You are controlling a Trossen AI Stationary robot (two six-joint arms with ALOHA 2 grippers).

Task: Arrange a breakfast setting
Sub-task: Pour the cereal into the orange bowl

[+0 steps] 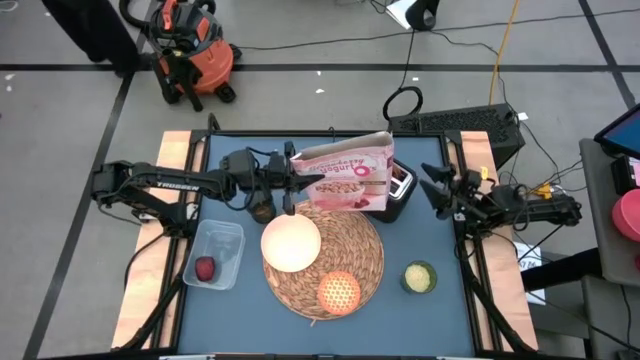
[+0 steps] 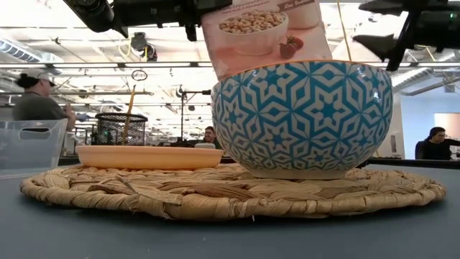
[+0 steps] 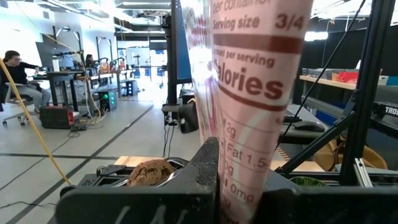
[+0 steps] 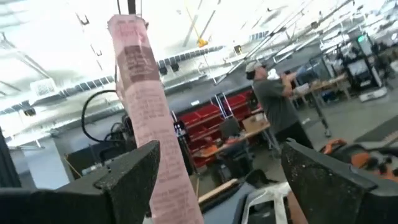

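Left gripper (image 1: 291, 180) clamps the pink-white cereal box (image 1: 350, 175), held aloft above the placemat's (image 1: 355, 262) far edge. Right gripper (image 1: 436, 186) hangs just beside the box, fingers spread wide, gripping nothing.

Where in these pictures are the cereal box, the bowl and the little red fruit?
cereal box (image 1: 350, 178), high view, middle of its pink front
bowl (image 1: 291, 245), high view, centre of its orange inside
red fruit (image 1: 205, 268), high view, its top, inside the clear tub
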